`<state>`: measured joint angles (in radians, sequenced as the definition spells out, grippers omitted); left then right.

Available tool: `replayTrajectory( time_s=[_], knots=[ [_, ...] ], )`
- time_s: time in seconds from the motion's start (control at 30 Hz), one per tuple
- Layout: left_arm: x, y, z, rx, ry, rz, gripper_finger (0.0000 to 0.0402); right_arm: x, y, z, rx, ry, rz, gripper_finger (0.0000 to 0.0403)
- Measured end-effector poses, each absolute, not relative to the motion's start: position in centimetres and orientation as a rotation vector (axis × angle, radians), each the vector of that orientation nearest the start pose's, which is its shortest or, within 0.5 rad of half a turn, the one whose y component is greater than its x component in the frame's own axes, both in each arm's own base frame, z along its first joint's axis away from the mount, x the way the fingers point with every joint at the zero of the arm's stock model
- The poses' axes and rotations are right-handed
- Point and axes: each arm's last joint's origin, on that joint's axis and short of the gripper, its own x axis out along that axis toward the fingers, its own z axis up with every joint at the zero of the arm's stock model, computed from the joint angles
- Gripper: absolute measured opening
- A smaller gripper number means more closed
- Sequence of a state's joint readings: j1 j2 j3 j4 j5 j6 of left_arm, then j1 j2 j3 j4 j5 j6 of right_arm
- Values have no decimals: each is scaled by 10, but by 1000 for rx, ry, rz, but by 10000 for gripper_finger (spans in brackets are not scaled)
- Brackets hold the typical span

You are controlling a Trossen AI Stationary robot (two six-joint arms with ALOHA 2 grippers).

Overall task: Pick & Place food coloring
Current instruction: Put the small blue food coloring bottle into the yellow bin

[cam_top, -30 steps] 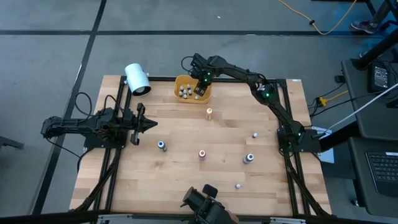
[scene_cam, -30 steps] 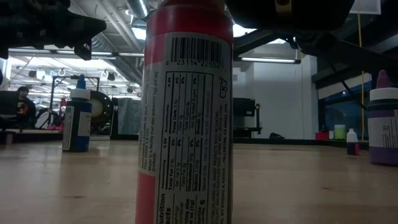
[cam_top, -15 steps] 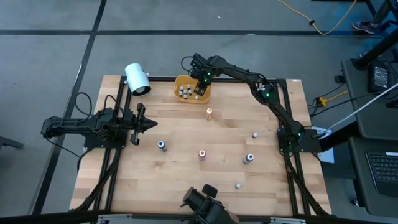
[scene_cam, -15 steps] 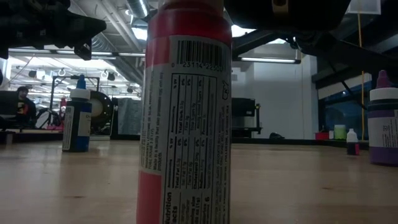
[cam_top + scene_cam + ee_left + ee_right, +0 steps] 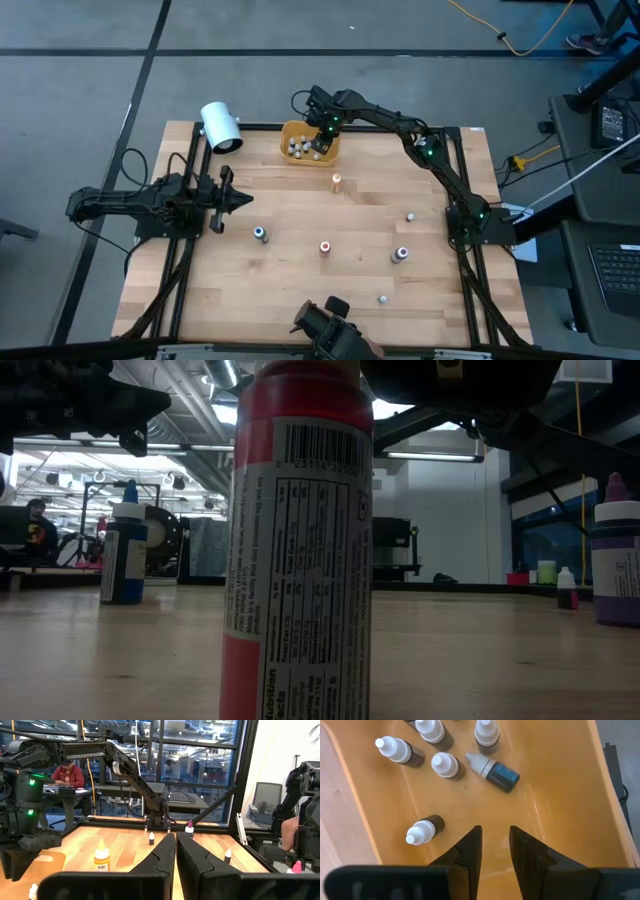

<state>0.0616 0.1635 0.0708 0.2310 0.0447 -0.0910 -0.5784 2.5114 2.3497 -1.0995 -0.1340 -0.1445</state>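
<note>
High view: bench point(image 5: 300, 290), right arm reaching over bin point(image 5: 296, 131) at the far edge, left gripper point(image 5: 240, 201) shut, parked near the left edge. Right gripper point(image 5: 494, 842) hangs inside the bin, fingers slightly apart, empty; bottle point(image 5: 493, 770) lies beyond them. Lift straight up clear of the rim, then go for a small white-capped bottle still on the table.

The bin point(image 5: 560, 820) is yellow-orange, holding white-capped bottles point(image 5: 445, 766) with dark bodies, one labelled blue point(image 5: 501, 774). The surface point(image 5: 300, 290) is pale striped wood. On it stand a red bottle point(image 5: 298, 540), a blue one point(image 5: 124, 550) and a purple one point(image 5: 615, 560).
</note>
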Motion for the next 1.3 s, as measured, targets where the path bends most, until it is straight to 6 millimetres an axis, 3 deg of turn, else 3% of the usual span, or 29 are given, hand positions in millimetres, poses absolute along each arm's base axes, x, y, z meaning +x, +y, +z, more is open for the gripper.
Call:
replayTrajectory(
  time_s=[0.3, 0.47, 0.63, 0.83, 0.97, 1.13, 1.3],
  knots=[
    [105, 5, 197, -83, -139, 10, 11, 429, -275, 186, 303, 1256, -265, 101],
    [105, 5, 197, -84, -139, 11, 12, 418, -268, 197, 311, 1340, -226, 101],
    [105, 5, 197, -84, -138, 11, 8, 407, -261, 227, 320, 1334, -237, 101],
    [105, 5, 197, -83, -139, 11, 13, 392, -253, 283, 266, 1225, -333, 101],
    [105, 5, 197, -83, -139, 10, 11, 384, -250, 310, 216, 1146, -357, 101],
    [103, 8, 203, -90, -206, 103, 6, 375, -247, 334, 177, 1064, -337, 101],
    [101, 10, 211, -145, -303, 166, 8, 357, -238, 342, 169, 975, -321, 101]
  ],
)
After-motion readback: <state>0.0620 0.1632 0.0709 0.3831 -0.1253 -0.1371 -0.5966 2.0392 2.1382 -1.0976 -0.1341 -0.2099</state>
